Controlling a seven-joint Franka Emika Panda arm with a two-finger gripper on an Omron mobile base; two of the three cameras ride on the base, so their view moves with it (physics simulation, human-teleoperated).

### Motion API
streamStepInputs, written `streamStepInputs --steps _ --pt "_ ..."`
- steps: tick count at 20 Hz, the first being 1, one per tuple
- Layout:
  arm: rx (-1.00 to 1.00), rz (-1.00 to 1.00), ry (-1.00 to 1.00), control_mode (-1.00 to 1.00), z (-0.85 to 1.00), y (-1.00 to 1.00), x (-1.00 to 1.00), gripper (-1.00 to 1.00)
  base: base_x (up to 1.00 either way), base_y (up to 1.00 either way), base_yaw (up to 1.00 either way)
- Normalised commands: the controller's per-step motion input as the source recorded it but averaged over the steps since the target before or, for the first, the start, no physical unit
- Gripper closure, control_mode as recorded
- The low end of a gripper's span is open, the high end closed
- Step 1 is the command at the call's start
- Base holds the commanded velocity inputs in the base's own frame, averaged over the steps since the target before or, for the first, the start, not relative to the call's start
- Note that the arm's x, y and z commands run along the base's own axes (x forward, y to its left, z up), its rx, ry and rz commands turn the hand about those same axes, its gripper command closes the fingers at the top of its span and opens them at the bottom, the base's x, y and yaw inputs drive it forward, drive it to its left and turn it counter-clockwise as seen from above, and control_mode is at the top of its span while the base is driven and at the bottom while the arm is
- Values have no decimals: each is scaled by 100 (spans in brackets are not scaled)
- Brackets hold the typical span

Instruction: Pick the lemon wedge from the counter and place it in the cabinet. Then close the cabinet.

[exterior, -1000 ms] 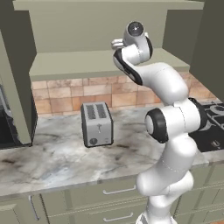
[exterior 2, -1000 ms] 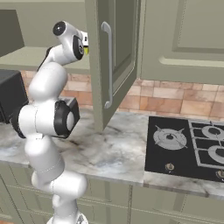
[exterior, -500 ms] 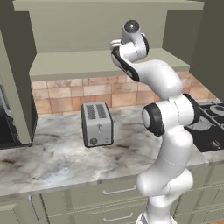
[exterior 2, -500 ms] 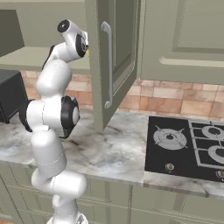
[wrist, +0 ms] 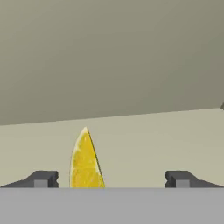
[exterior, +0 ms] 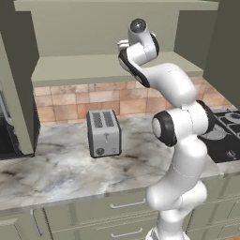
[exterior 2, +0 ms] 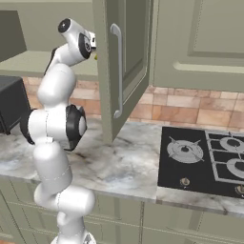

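In the hand view the lemon wedge (wrist: pixel 85 162) stands upright, a thin yellow sliver, on the pale shelf of the cabinet (wrist: pixel 144 140). My gripper (wrist: pixel 111 178) is open. Its fingertips (wrist: pixel 42 178) are set far apart, and the wedge sits nearer the left one with a small gap. Seen from the left base view, the gripper (exterior: pixel 123 45) is raised into the open olive-green cabinet (exterior: pixel 93 70), above the counter (exterior: pixel 56 164). A speck of yellow lemon wedge (exterior 2: pixel 96 56) shows under the hand in the right base view.
The cabinet's right door (exterior 2: pixel 126 71) stands open with its vertical bar handle (exterior 2: pixel 117 71) facing out. A silver toaster (exterior: pixel 104 133) sits on the counter below. A black stovetop (exterior 2: pixel 205 159) lies to the right and a dark appliance (exterior 2: pixel 9 102) to the left.
The arm has lifted and turned the hand higher and deeper into the cabinet opening. The toaster and the door have not moved.
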Motion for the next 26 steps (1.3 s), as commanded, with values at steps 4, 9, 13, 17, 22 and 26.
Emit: streamStepInputs --steps 4,9,13,17,22,26 --pt "0 -1 -9 -100 7 0 -96 -100 0 0 0" --pt "0 0 0 -100 27 0 -100 -100 0 0 0" --pt "0 0 0 -100 16 -3 -100 -100 0 0 0" --pt "0 0 0 -100 15 -12 -100 -100 0 0 0" --pt "0 0 0 -100 19 -13 -100 -100 0 0 0" --pt "5 0 0 -100 38 -15 -100 -100 0 0 0"
